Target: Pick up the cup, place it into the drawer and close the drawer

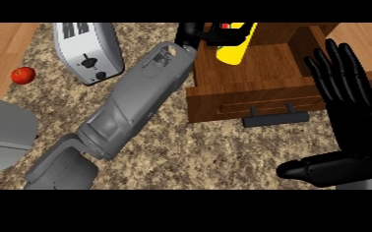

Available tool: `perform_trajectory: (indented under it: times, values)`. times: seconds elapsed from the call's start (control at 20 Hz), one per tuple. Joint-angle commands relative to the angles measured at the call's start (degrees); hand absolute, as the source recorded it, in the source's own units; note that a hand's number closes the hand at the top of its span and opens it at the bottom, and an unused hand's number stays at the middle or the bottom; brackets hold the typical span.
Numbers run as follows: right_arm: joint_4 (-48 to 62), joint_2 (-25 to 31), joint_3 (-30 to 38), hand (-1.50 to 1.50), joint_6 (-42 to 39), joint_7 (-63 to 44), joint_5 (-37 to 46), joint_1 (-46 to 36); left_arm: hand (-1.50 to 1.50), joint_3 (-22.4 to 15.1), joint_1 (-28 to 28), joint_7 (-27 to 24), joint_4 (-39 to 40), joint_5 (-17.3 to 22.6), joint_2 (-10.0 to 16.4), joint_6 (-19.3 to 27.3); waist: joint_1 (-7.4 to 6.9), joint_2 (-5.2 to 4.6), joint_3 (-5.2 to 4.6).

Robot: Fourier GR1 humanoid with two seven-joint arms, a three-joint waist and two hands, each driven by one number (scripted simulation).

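You've got a grey left forearm (138,98): smooth tapered shell, paler toward the wrist, with recessed panel lines and a small tan dot near the wrist end. A ringed collar joins it to a darker, boxier grey upper segment (62,169). Your left hand (190,33) is black, only partly visible. Your right hand (352,123) is glossy black with long segmented fingers, a thick rounded thumb and a grey sliver at its base.
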State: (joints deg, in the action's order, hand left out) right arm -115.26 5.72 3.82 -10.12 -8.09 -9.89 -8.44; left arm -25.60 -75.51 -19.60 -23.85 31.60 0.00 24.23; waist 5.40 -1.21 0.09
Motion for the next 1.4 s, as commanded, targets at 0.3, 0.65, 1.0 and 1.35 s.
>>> perform_trajectory:
  times: [0.3, 0.65, 1.0, 1.35]
  values:
    - [-2.4, -0.86, -1.13, -1.5, -0.33, -1.17, -2.04, -0.51, -1.5, -9.78, 2.35, 1.17, -0.11, 2.78, 0.0, 5.36, 1.77, -0.12, -0.01]
    - [-0.96, -1.25, -0.53, -1.5, -1.13, -0.76, -4.58, -0.52, -1.5, -6.38, 1.92, -4.46, -3.03, 9.25, 0.0, 1.57, 0.42, -0.03, -0.05]
    - [-1.55, 1.85, 3.44, -1.5, -4.32, -2.5, -11.01, 0.96, -1.5, -1.98, -0.34, -7.7, -6.17, 13.62, 0.0, -0.92, -2.89, 0.79, -0.07]
    - [-4.68, 7.78, 4.53, 1.5, -11.27, -0.65, -9.12, 5.61, -1.5, 1.76, 6.13, -3.92, -15.8, 13.17, 4.81, -0.77, -5.93, 1.74, -0.11]
